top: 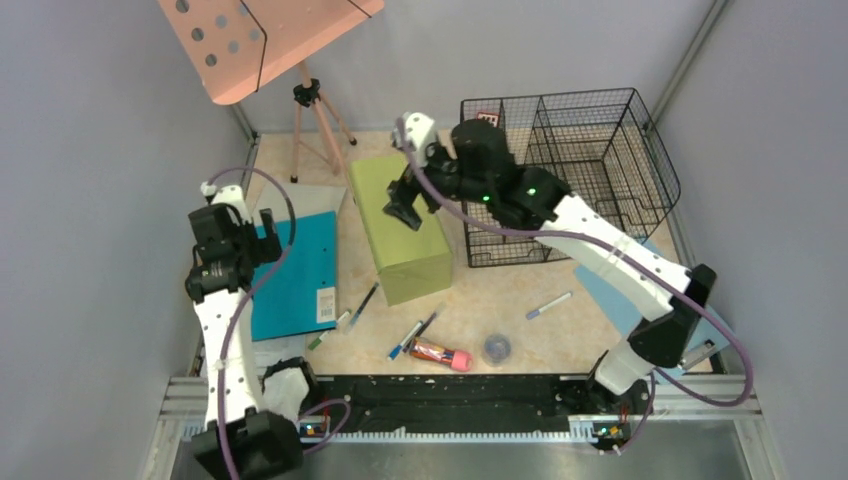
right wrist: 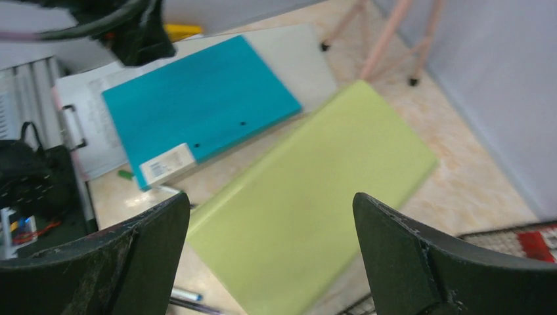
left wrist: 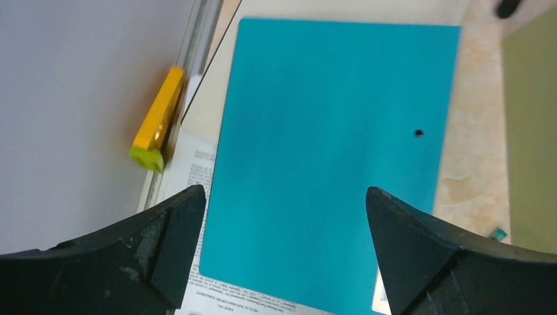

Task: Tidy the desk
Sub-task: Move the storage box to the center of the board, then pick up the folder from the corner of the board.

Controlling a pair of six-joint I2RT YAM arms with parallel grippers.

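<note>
The desk (top: 500, 290) is a beige marble-patterned top. On its left lies a teal folder (top: 295, 270) over printed paper (left wrist: 197, 164). My left gripper (top: 262, 240) hangs open above the folder (left wrist: 328, 151), nothing between its fingers (left wrist: 164, 236). An olive-green box (top: 400, 228) stands in the middle. My right gripper (top: 405, 212) hovers open over the box's top (right wrist: 309, 210), apart from it. Loose pens (top: 363, 303) (top: 415, 335) (top: 549, 305), a red tube (top: 440, 353) and a small round grey lid (top: 496, 348) lie near the front.
A black wire basket (top: 570, 170) stands at the back right, close to my right arm. A pink perforated board (top: 260, 40) on a tripod (top: 315, 125) rises at the back left. A yellow marker (left wrist: 157, 121) lies along the left wall. A light blue sheet (top: 610, 290) lies under the right arm.
</note>
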